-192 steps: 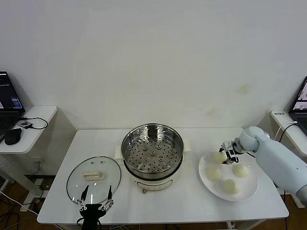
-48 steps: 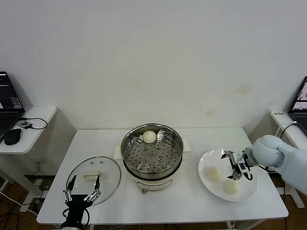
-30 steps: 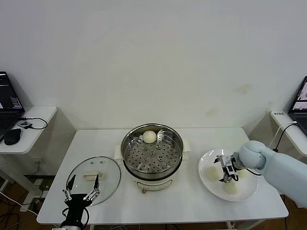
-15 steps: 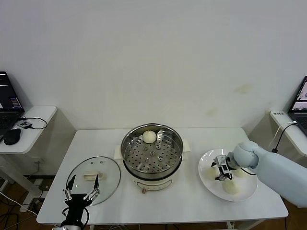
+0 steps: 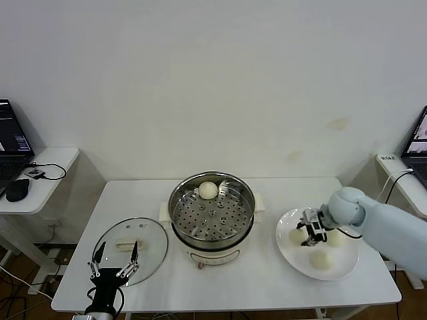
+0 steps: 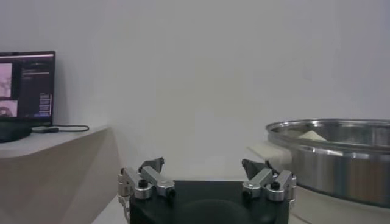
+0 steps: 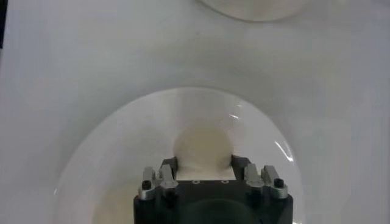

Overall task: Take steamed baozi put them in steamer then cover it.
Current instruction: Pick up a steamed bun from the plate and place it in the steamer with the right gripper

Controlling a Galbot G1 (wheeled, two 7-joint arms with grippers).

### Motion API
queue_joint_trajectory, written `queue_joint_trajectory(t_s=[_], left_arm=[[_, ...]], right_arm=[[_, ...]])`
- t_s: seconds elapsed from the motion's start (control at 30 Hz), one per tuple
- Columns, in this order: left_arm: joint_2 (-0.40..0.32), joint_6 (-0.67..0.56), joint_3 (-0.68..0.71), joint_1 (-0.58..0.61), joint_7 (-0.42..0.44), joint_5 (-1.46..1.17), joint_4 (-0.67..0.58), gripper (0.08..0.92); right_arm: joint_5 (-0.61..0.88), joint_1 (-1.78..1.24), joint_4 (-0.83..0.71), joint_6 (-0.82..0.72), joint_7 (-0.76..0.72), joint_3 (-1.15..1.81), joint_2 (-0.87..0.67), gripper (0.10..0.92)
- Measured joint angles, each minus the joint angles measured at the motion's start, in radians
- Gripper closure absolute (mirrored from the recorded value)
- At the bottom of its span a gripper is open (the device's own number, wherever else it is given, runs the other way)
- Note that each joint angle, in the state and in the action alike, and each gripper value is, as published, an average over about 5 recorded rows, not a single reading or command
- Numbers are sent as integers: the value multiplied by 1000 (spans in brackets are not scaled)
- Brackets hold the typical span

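Now the right gripper [image 7: 203, 165] holds a baozi [image 7: 203, 148] between its fingers above the plate [image 7: 116, 143]; a soft, smooth bun could squash or slip out during lifting.

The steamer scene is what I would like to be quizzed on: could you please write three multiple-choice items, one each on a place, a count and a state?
1. Where does the glass lid lie?
A. on the steamer
B. on the table, on the steamer's left
C. on the plate

2. How many baozi sit inside the steamer?
A. none
B. one
C. three

3. What is the right end effector doing?
A. shut on a baozi over the plate
B. open above the steamer
C. holding the lid

Answers:
1 B, the lid rests flat by the left end effector.
2 B, a single baozi lies near the far rim.
3 A, its fingers flank a baozi over the white plate.
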Motion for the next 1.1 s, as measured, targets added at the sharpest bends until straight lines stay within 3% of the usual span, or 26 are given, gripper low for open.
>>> queue_joint_trajectory(t_s=[0.47,0.77,1.1], left_arm=[[13,6,7,-12,1,-9,-16,177],[13,6,-4,-14,1,-15,-24,177],[5,11,-27,0,2,-19,-39,177]], right_arm=[[227,438,90,-57,-10,-222,-4,444],[407,652,86,-126,31,-344,159,440],[533,666,22,-197,102,-395,383,439]])
